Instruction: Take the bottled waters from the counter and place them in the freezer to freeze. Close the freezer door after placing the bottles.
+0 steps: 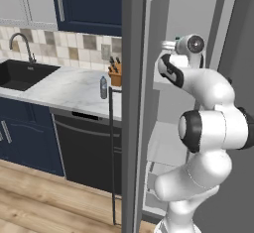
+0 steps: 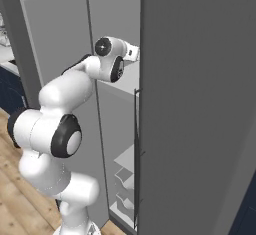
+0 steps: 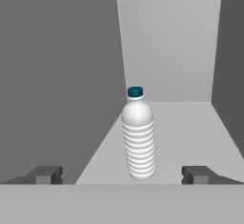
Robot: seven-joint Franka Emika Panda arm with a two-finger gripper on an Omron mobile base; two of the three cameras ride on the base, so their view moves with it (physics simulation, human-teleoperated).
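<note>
Hand view: a ribbed bottle (image 3: 138, 137) with a blue cap stands upright on a white freezer shelf (image 3: 190, 132), between the two dark fingers (image 3: 45, 174), which stand wide apart and touch nothing. Left base view: a second bottle (image 1: 103, 87) stands on the marble bench (image 1: 64, 86) near a knife block (image 1: 115, 72), beside the open freezer door (image 1: 132, 108).

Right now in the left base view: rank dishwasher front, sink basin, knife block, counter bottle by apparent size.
1. Dishwasher front
2. Sink basin
3. Knife block
4. Bottled water
</note>
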